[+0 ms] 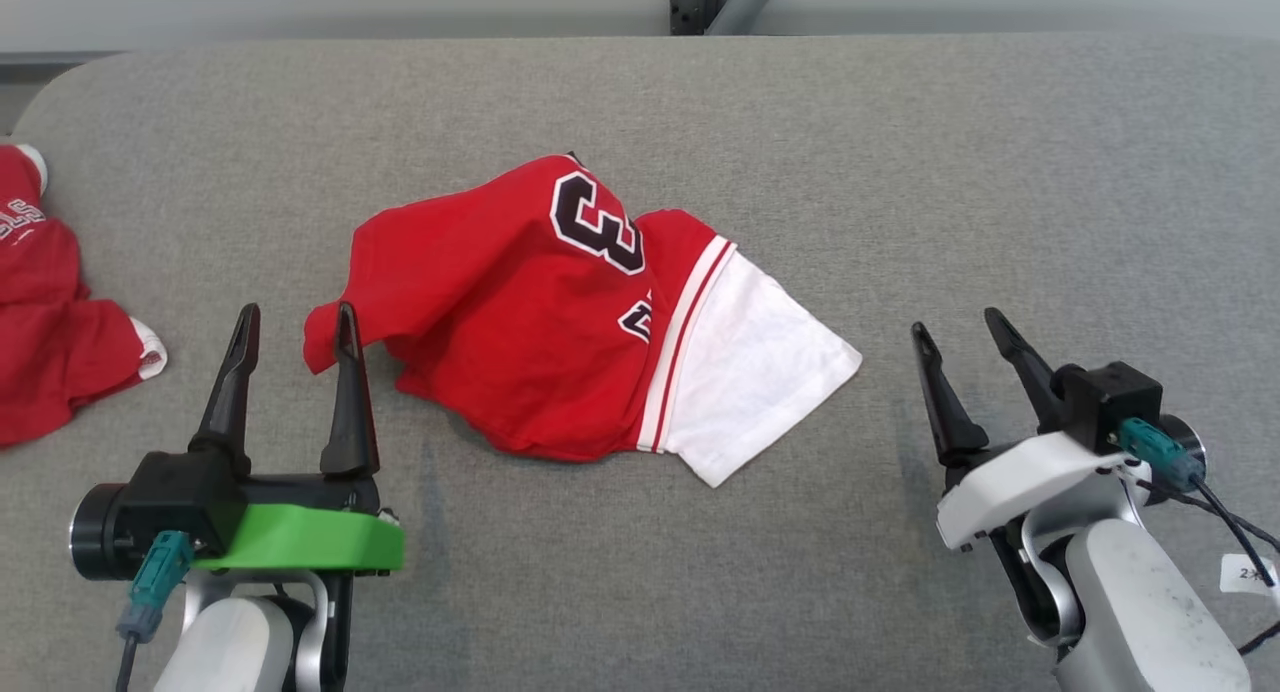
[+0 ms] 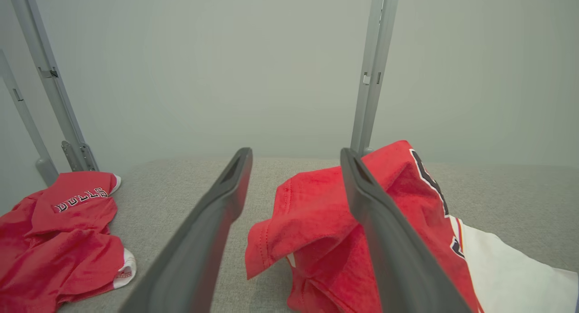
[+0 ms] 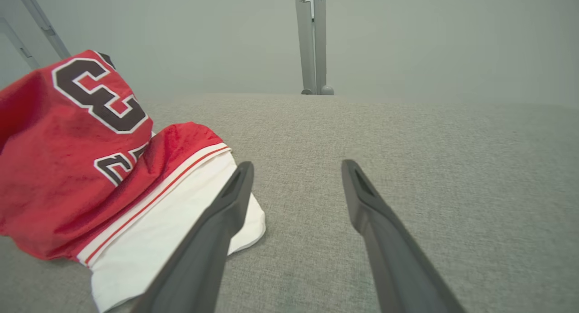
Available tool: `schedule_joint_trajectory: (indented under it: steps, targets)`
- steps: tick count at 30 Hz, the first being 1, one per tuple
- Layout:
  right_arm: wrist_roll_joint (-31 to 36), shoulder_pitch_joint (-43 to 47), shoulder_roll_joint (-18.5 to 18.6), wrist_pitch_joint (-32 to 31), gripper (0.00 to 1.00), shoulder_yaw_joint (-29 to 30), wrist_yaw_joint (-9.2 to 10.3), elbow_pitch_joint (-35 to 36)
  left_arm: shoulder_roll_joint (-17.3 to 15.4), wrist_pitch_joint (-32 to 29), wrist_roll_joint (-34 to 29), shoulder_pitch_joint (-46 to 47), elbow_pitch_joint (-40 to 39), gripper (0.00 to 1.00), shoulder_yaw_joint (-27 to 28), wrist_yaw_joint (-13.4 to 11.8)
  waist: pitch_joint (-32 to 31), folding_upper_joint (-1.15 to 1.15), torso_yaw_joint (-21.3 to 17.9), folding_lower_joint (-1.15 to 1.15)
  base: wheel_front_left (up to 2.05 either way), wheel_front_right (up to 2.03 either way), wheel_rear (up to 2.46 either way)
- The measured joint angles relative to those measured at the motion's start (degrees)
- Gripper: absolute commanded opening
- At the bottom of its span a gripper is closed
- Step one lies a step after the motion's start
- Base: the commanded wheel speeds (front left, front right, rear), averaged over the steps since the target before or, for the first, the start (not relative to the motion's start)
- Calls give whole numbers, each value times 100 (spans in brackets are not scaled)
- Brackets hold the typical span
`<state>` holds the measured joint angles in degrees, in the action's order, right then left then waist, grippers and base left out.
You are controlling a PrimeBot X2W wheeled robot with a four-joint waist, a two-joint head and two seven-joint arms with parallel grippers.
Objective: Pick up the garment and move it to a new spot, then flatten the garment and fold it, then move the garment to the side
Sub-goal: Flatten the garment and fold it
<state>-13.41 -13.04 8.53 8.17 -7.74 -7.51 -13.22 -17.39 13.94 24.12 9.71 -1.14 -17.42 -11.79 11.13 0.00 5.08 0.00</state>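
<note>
2 garments on the grey table (image 1: 1000,172): the task garment (image 1: 520,312), red w/ a white sleeve & a big "3", lies crumpled mid-table; a 2nd red garment (image 1: 50,322) is bunched at the far-left edge. 2 grippers, both at the near side. Left gripper (image 1: 296,312): jaws spread wide, nothing held, right finger just at the garment's left flap. Right gripper (image 1: 955,322): jaws spread too, empty, right of the sleeve w/ a gap. Left wrist view gives the 2nd garment's (image 2: 68,240) chest lettering whole, which the head view cuts off. Right wrist view puts the garment's (image 3: 68,168) sleeve corner behind its left finger.
</note>
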Motion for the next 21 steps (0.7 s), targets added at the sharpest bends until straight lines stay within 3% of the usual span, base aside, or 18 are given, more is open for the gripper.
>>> schedule_joint_trajectory:
  steps: [12, 13, 14, 21]
  targets:
    - [-268, -786, 199, -62, 100, -677, 0, -1425, 309, 76, -12, 203, 121, 100, -32, 77, 485, 0, 513, 0, 0, 0, 0]
    - [-308, -826, 205, -88, 23, -749, 0, -1523, 328, 77, -23, 215, 130, 100, -12, 79, 524, 0, 549, 0, 0, 0, 0]
    - [-372, -851, 211, -116, 0, -825, 0, -1604, 343, 78, -34, 229, 140, 100, 3, 89, 560, 0, 578, 0, 0, 0, 0]
    - [-849, -978, 361, 36, 0, -1120, -4, -1607, 397, 85, -164, 262, 120, 100, 136, 144, 681, 0, 541, 0, 0, 0, 0]
